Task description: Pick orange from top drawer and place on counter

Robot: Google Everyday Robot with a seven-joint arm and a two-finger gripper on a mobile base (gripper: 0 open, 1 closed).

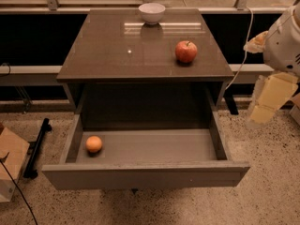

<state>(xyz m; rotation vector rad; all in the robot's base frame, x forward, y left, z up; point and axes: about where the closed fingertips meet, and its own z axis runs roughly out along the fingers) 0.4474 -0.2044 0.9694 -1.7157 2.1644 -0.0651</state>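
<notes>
- speckled floor (262, 196) spreads under and around the cabinet, with a dark wall and a pale rail behind it.
- you have the tool (268, 100) at the right edge of the view, off the cabinet's right side. it hangs over the floor and touches nothing.
- the tool is spread wide open. its pale yellowish end points down and slightly toward the cabinet, below the white arm (283, 41).
- the top drawer (140, 175) stands wide open. its right wall is the part nearest the tool, and its grey front panel lies lower in the view than the tool.
- the orange (93, 144) lies on the drawer floor at the end farthest from the tool, near the left wall and just behind the front panel. it is well apart from the tool, with the whole width of the drawer between them.
- the counter (117, 55) is glossy dark brown, and its right edge lies higher in the view than the tool.
- a red apple (186, 51) stands on the side of the counter nearer the tool. it is the closest loose thing to the tool.
- a white bowl (151, 12) sits at the counter's back edge, farther from the tool than the apple.
- a white cable (241, 55) hangs between the tool and the cabinet.
- a cardboard box (9, 158) and a black bar (37, 146) lie on the floor on the far side of the cabinet from the tool.
</notes>
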